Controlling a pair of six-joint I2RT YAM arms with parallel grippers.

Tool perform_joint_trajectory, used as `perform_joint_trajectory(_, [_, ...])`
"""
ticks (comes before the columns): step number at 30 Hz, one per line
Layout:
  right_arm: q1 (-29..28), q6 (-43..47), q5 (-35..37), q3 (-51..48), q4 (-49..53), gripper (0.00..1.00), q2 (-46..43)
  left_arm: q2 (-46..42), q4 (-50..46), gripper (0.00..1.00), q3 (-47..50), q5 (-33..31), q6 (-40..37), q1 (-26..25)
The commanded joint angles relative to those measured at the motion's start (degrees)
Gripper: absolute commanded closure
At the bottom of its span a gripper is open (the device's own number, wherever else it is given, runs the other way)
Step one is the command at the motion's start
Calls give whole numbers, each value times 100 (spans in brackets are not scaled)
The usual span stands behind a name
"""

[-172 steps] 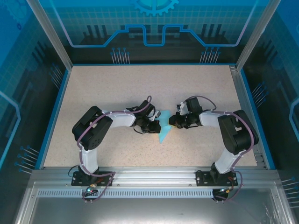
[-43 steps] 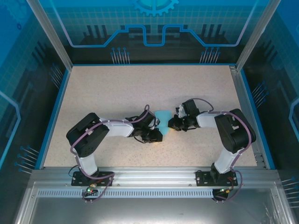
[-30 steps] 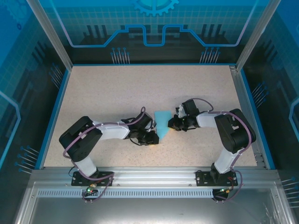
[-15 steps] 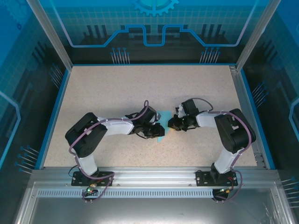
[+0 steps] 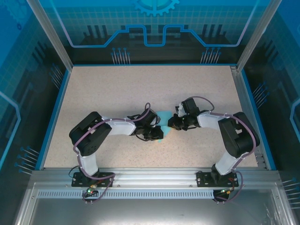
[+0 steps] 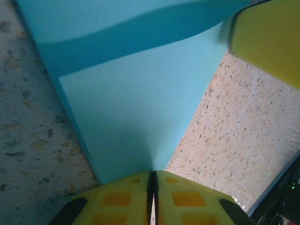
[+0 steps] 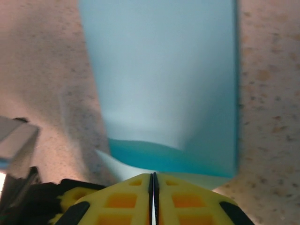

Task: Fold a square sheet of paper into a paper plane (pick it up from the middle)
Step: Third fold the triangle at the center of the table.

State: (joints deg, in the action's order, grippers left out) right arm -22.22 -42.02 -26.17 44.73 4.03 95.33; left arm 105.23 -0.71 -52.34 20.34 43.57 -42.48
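Both arms meet at the centre of the top view, over the folded light-blue sheet of paper (image 5: 163, 121) on the speckled table (image 5: 117, 89). Left gripper (image 6: 152, 174), bottom of its wrist view: yellow fingers pressed together, pinching the paper's narrow end. Right gripper (image 7: 152, 176) is clamped tight on the paper's edge too (a darker curled fold sits just above it)

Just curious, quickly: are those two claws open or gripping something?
Left gripper: closed, pinching the folded light-blue paper.
Right gripper: closed, pinching the same paper.
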Motion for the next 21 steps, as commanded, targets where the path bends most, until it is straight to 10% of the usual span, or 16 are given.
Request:
perform_joint_trajectory(1, [-163, -39, -137, -85, 3, 90, -237, 34, -322, 88, 187, -276, -112, 36])
perform_joint_trajectory(21, [-113, -234, -35, -729, -654, 93, 346, 97, -374, 91, 240, -336, -139, 34])
